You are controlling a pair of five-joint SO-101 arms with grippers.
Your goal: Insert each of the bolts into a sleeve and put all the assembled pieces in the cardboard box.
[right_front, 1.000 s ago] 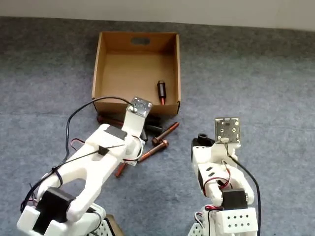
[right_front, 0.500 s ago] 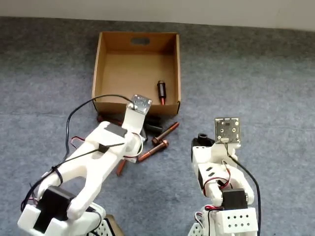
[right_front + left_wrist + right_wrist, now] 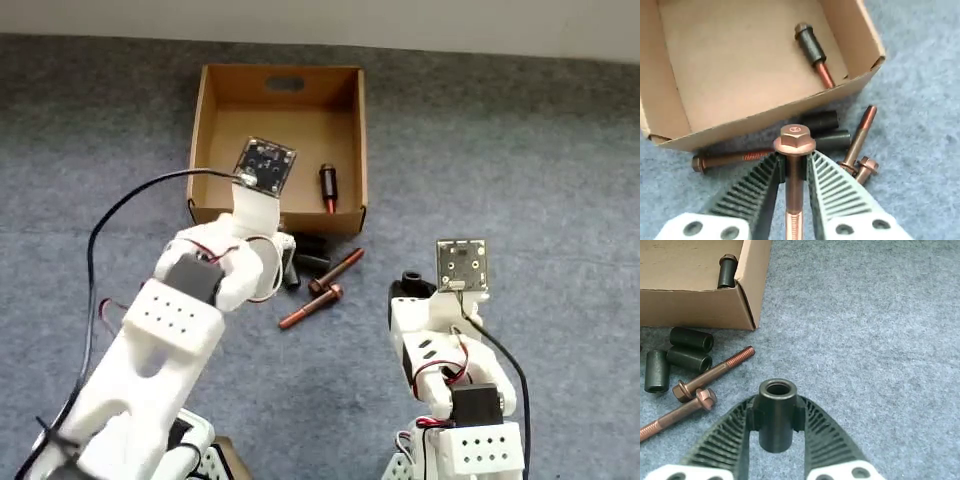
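Bolt (image 3: 794,192) first: we see it copper-coloured, with a flanged hex head, clamped by its shank between the ribbed fingers of the left gripper (image 3: 794,165), head toward the wrist camera. It hangs near the front wall of the cardboard box (image 3: 765,117); its threaded end is cut off at the frame edge. From above, the left arm (image 3: 190,300) overlaps that front wall and covers the carpet (image 3: 520,150) below it.

A loose bolt (image 3: 727,159) lies along the foot of the wall, its tip hidden behind a finger. Inside the box, near its right wall, lies one assembled piece (image 3: 328,188): a black sleeve with a bolt head at one end and bare shank at the other.

In front of the box lie three loose sleeves (image 3: 689,360), short black tubes, and just beside them two bolts (image 3: 715,372) with their heads nearly touching; the nearer one runs out of frame.

Farther right, well apart from the box, the right gripper (image 3: 775,410) grips a sleeve (image 3: 775,432) upright, bore open toward its camera.
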